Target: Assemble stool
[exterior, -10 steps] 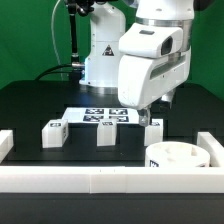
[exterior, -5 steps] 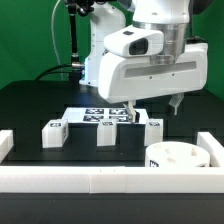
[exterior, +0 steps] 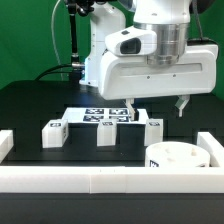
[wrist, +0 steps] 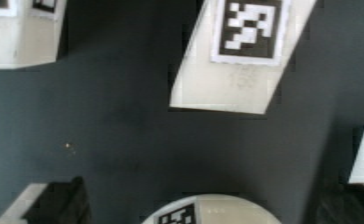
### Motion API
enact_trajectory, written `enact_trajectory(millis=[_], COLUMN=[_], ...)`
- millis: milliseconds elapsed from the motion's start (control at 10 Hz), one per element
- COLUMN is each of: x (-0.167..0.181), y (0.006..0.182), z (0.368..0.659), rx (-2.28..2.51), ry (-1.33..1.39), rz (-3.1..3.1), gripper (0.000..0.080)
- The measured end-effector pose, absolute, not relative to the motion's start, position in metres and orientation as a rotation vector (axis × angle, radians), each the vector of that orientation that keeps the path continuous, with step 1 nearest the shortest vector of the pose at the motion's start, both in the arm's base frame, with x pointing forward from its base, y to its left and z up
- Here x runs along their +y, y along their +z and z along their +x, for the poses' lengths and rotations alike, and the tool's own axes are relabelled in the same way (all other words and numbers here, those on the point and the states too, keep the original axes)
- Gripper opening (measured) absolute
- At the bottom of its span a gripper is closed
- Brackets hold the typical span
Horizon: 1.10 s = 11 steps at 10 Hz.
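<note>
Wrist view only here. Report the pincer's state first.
Observer: The pincer hangs open and empty, off the black table.
Operator: Locate the seat.
Observer: The thick round white plastic seat lies in the corner of the long white border rails, at the exterior view's right.
Operator: Say what's behind the legs.
Observer: The flat white marker board lies behind the row of small white rectangular plastic legs.

No words, numbers or brand names are legible. A triangular warning sticker [exterior: 100, 51] sits on the arm base [exterior: 92, 68]; its symbol is too small to read. Black-and-white square tags, pattern only, appear on the marker board [exterior: 100, 116] (several), atop the stool legs [exterior: 106, 133], and on two stool legs in the wrist view [wrist: 241, 55].
</note>
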<state>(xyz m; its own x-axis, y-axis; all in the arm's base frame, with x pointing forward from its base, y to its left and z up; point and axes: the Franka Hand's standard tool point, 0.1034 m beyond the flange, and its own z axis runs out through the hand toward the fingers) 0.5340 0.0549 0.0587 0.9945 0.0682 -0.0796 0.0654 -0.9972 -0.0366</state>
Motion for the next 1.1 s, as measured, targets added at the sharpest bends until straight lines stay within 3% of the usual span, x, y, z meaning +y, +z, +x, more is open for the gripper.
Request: enact_trajectory(millis=[200,600,1100], x=[0.050,0.050,0.051], y=[0.050,0.049,0.041], z=[0.528,0.523,0.510], rx=[0.134,0.131,0.119], ry=[0.159,0.213,0.884], rz=[-3.082,-3.079,-2.963], gripper=[0.0649,0.0649,0.0649])
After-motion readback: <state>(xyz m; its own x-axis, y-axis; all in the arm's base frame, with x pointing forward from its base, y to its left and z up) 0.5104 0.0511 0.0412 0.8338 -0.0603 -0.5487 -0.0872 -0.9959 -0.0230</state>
